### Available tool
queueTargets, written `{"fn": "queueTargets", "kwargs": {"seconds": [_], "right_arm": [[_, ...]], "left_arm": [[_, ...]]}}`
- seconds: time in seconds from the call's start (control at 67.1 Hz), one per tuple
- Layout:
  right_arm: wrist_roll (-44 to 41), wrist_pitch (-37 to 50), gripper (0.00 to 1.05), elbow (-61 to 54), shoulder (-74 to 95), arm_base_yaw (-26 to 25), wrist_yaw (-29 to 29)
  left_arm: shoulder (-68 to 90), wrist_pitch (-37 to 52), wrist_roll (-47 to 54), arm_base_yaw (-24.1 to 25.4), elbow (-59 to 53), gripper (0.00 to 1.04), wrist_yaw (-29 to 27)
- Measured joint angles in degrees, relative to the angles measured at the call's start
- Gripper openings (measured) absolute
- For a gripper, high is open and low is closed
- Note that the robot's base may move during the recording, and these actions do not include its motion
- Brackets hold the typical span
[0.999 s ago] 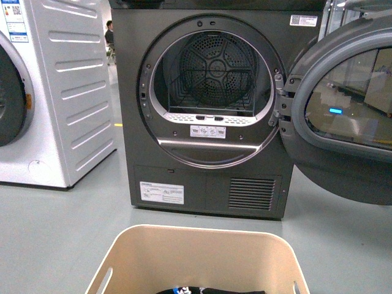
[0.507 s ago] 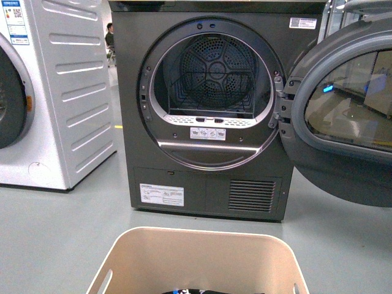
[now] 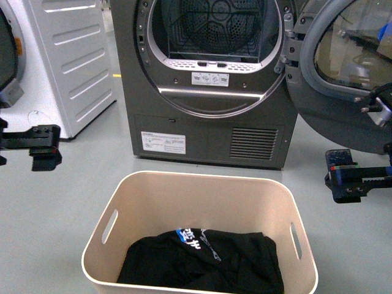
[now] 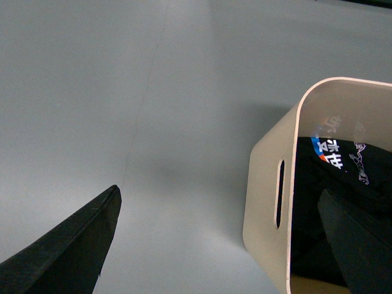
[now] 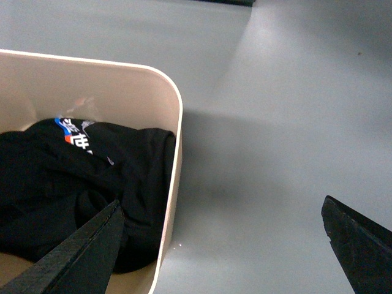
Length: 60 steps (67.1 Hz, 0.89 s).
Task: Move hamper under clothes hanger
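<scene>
**Both pincers poised outside the hamper's side walls, nothing gripped yet**

The hamper (image 3: 196, 202) stands on the grey floor at the near centre, just in front of the open dark grey dryer (image 3: 202, 147). A black garment (image 3: 208, 260) with a blue and white print is heaped in its bottom. The clothes hanger is not in any view, so where the hamper must go cannot be read from here.

The left gripper (image 4: 219, 191) is held out to the left of the hamper and the right gripper (image 5: 222, 201) to the right, both above rim level and touching nothing. Each pincer is spread wide. In each wrist view one finger sits over the garment and the other over bare floor, so the side wall shows in the gap.

The step in hand looks like taking hold of both sides. To do it well, bring each arm inward and down so the wall slips between the fingers near its slot handle, left (image 3: 109, 226) and right (image 3: 295, 240). Close both together and keep the inner fingers from snagging the cloth. Carry it level, and steer the right arm clear of the dryer door (image 3: 343, 92), which hangs open just beyond it.
</scene>
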Motion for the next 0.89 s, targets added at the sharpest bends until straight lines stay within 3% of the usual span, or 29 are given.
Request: {"fn": "queueTargets", "kwargs": {"seconds": [0.418,0.895], "right_arm": [[-1.99,-0.85,0.97,10.01,16.94,1.92,3.50],[-1.55,-0.90,0.97,13.25,25.73,3.85,5.73]], "left_arm": [[15.96,2.51,-1.05,-7.72,7.15,0.98,0.35],[24.68,2.67,-2.97,-11.08,13.35,0.98,-0.13]]}}
